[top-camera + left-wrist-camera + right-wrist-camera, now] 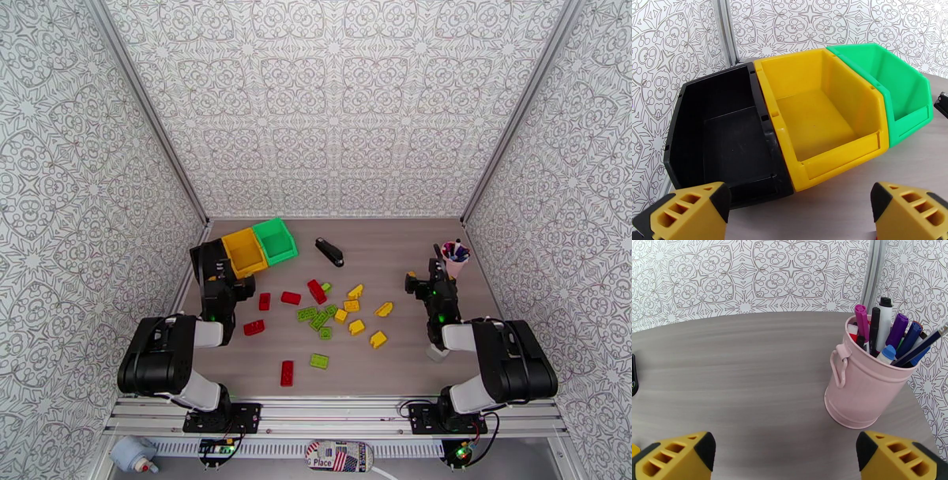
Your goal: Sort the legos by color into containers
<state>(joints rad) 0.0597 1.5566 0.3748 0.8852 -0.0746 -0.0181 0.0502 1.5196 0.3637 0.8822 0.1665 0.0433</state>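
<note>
On the desk (395, 260)'s far left, one black bin (723, 130), one yellow bin (817, 114) and one green bin (900, 87) stand touching before the wide, empty left claw (798, 201), five red legos (291, 298), about six green legos (319, 361) and six yellow legos (378, 339) lie mid-desk, and the wide, empty right claw (786, 453) faces one pink pen cup (865, 398).

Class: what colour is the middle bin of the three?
The middle bin is yellow, clearest in the left wrist view.

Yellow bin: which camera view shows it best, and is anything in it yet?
The left wrist view: the yellow bin sits close, its inside visible and empty, between the black bin and green bin. The top external view shows it small, at the back left of the table.
</note>
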